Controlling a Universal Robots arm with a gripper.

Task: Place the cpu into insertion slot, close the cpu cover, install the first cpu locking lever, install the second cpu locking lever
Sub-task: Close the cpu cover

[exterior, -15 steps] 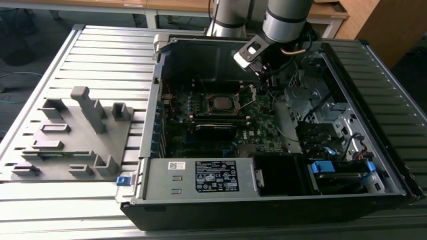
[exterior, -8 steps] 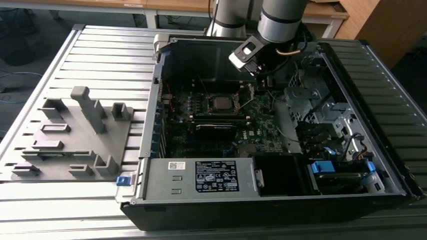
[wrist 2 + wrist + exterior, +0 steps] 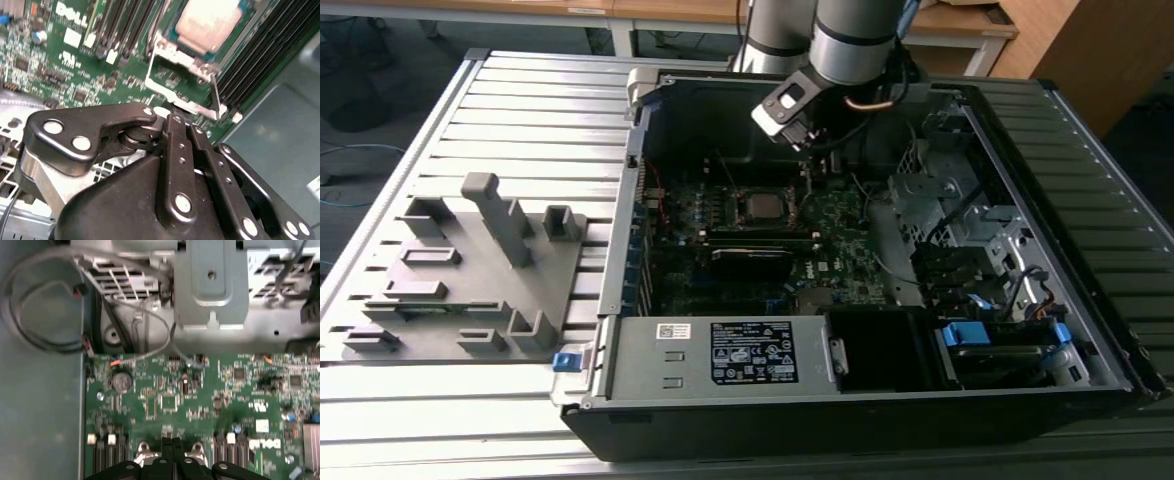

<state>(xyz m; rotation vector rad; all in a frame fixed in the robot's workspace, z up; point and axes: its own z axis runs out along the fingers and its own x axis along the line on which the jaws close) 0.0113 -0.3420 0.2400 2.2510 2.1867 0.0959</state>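
Cpu [image 3: 207, 22] seated, cpu cover [image 3: 180, 59] not down yet

Chip sits in its socket toward the far side of the open case [image 3: 640, 200] on the worktop [image 3: 520, 120]. The cover's swung up off it. Claw [image 3: 183, 122] is pressed together, looks empty, tips right at the cover's free edge. I'd say closing and both levers are left.

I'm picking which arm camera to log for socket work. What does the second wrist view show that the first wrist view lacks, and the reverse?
Second wrist view: the small square cpu with a dull grey metal face, seated in place, and the thin silvery metal cpu cover frame, tilted up rather than closed over it. First wrist view: a round silver coin battery and a grey sheet-metal bracket. Both wrist views: the green motherboard and the black gripper, fingers together at the cover's edge.
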